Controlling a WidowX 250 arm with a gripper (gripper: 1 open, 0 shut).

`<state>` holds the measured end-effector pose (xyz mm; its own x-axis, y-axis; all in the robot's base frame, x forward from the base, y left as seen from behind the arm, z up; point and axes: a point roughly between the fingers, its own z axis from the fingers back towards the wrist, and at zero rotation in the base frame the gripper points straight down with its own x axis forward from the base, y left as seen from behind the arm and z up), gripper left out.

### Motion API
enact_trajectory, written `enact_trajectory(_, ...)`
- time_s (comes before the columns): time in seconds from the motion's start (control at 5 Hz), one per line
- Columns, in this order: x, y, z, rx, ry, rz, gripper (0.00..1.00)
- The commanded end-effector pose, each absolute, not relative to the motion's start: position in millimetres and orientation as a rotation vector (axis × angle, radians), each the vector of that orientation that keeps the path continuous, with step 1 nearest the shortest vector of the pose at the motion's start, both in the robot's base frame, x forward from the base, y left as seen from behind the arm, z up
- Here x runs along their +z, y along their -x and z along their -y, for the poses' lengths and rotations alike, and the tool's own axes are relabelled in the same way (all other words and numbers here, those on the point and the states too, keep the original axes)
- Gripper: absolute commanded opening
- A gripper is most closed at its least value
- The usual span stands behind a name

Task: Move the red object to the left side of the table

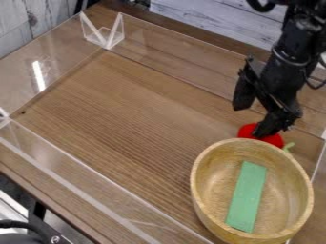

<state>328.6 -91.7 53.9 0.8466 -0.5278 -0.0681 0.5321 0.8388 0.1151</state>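
So the gripper [262, 107] is pointing straight down with its jaws spread wide and nothing between them, hovering right over the red strawberry toy [262, 132]. The toy sits on the table [128, 114] out at about 3 o'clock, tucked just off the rim of the wooden bowl [251, 188] at the bowl's 12 o'clock. One finger looks like it's coming down right on or just in front of the berry, can't tell if it's actually touching.

For the grab I'd say center the jaws so one finger lands either side of the red body, not on the little green stem poking out toward 4 o'clock, and go low enough to get the fat part since it's rounded and will probably squirt out if pinched high. Watch the bowl rim, it's really close on the near side and could get nudged. The green bar [249, 198] inside the bowl is not the target.

Once lifted there's loads of bare wood toward 9 o'clock. Just stay inside the clear acrylic walls [57, 157], and mind the small clear stand [103, 31] up at 11 o'clock
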Motion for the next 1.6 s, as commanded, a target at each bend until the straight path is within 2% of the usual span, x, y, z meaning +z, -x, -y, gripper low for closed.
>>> enact_trajectory(0.0,70.4,-342,102,-0.546,-0.139,0.047,1.00)
enact_trajectory(0.4,51.4,-346,106,-0.632,-0.138,0.065,1.00)
enact_trajectory(0.8,58.5,-341,124,-0.761,-0.150,0.077,1.00)
enact_trajectory(1.0,61.2,-349,115,-0.780,-0.162,0.082,1.00)
enact_trajectory(1.2,55.4,-353,116,-0.728,-0.154,0.068,0.00)
enact_trajectory(1.4,57.3,-356,115,-0.669,-0.156,0.064,0.00)
